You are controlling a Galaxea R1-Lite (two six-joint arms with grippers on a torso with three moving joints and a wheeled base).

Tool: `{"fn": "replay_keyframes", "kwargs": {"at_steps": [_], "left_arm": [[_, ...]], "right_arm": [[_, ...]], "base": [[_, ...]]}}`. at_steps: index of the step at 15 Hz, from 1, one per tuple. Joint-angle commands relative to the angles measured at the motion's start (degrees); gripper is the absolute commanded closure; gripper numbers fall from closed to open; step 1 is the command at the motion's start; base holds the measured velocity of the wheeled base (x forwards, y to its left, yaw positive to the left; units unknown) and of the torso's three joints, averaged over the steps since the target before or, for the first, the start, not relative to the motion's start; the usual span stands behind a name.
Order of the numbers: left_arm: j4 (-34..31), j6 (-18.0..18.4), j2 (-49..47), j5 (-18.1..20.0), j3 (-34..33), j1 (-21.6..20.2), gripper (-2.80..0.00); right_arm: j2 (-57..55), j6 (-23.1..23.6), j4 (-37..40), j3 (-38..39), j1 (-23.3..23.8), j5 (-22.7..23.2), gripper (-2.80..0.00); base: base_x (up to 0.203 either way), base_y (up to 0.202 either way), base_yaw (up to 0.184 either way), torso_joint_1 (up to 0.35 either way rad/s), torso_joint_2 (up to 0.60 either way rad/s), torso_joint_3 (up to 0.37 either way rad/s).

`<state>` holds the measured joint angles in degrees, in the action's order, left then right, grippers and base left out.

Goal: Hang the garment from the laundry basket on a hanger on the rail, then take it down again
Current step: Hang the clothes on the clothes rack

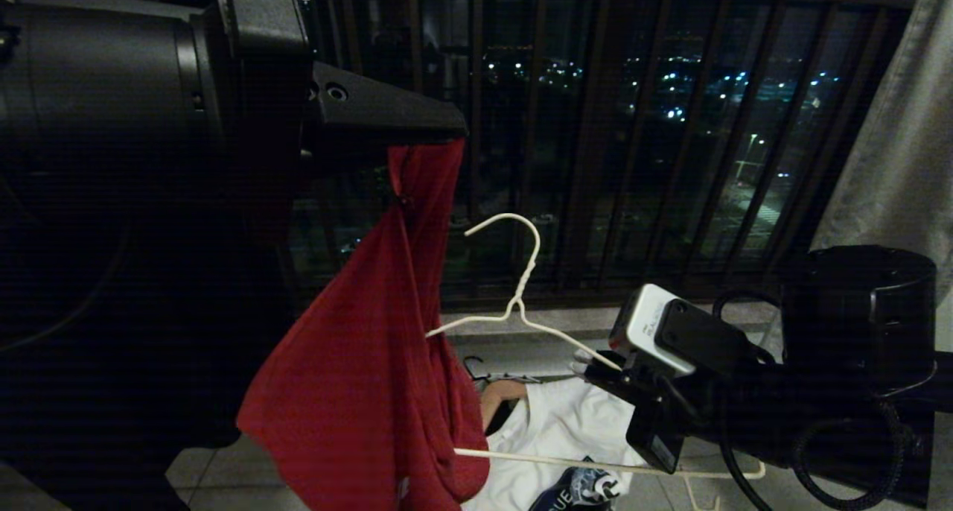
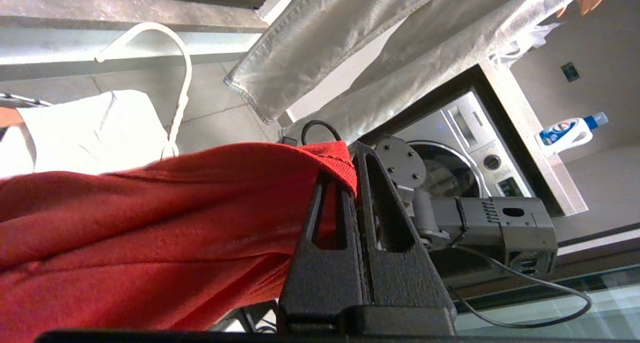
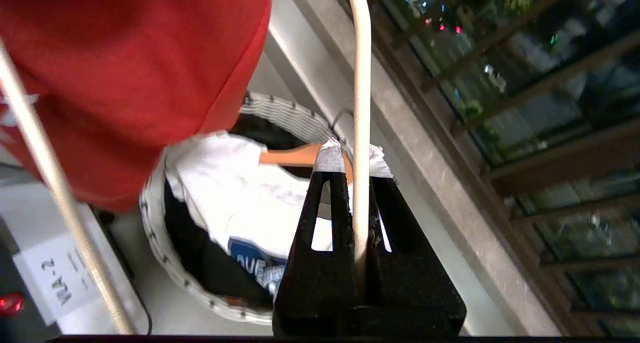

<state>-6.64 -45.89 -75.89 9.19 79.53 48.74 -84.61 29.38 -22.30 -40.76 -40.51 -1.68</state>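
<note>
The red garment hangs bunched from my left gripper, which is held high on the left and shut on a fold of its collar. The left wrist view shows the garment pinched between the left gripper's closed fingers. Lower right, my right gripper is shut on one shoulder wire of the white hanger, hook up, with its far end reaching into the red cloth. The right wrist view has the hanger wire clamped in the right gripper above the laundry basket. The rail is out of view.
A white T-shirt, dark cloth and a wooden hanger lie in the basket on the tiled floor. Dark window railing bars stand just behind. A curtain hangs at the right. A washing machine shows in the left wrist view.
</note>
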Motion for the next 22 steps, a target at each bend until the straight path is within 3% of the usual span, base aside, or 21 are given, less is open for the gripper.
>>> {"fn": "replay_keyframes", "kwargs": {"at_steps": [1,3,7,9,11,17,19,22], "left_arm": [[-0.47,1.79,-0.27,0.16,0.3,-1.42,0.0],[-0.92,4.05,-1.0,0.3,0.28,-2.27,0.0],[-1.18,4.33,2.01,0.56,0.48,-3.41,0.0],[-3.59,4.66,3.64,4.95,1.19,-3.39,0.0],[-7.2,5.37,1.47,7.38,5.04,-3.4,0.0],[-31.28,18.36,-8.63,7.25,29.95,-3.56,0.0],[-35.1,28.05,-10.05,6.89,32.04,-3.71,0.0],[-35.03,31.76,-11.31,5.22,32.0,-3.74,0.0]], "right_arm": [[-0.07,0.15,-0.2,-0.9,-0.54,0.09,0.0],[0.85,0.62,-0.2,-0.69,-0.56,0.22,0.0],[0.29,-0.15,-0.29,-1.38,-1.42,2.61,0.0],[-1.82,-1.62,-1.84,-2.45,-4.32,2.7,0.0],[-3.01,-2.45,-6.16,-2.58,-4.26,2.56,0.0],[-3.68,-8.31,-13.56,-2.62,-4.14,5.48,0.0],[-4.47,-10.68,-17.61,-2.55,-4.14,7.17,0.0],[-4.2,-15.32,-22.23,-1.99,-4.23,9.48,0.0]], "base": [[0.0,0.0,0.0,0.0,0.0,0.0],[0.0,0.0,0.0,0.0,0.0,0.0],[0.0,0.0,0.0,0.0,0.0,0.0],[0.0,0.0,0.0,0.0,0.0,0.0],[0.0,0.0,0.0,0.0,0.0,0.0],[0.0,0.0,0.0,0.0,0.0,0.0],[0.0,0.0,0.0,0.0,0.0,0.0],[0.0,0.0,0.0,0.0,0.0,0.0]]}}
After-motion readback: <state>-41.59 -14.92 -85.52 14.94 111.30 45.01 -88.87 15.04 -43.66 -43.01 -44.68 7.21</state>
